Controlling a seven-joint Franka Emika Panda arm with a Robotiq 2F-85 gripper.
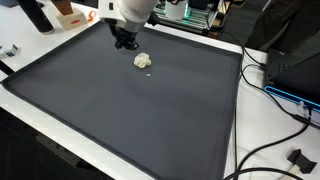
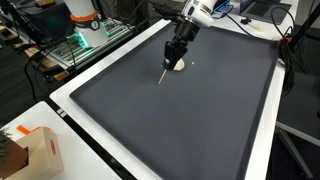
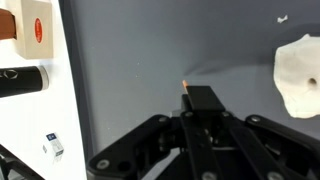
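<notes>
Dark mat under tilted tool, stick in its grip.

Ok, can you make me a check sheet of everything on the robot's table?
Surface: dark grey mat on a white table.
Job's things: thin stick with an orange tip, pointing down at the mat; white crumpled lump close beside it.
Clutter: white speck on the mat; orange-and-white box and black cylinder off the mat.
Grippers: fingers shut on the thin stick.
Cables: black cables trailing over the table edge.
Surroundings: green-lit equipment behind the table.
</notes>
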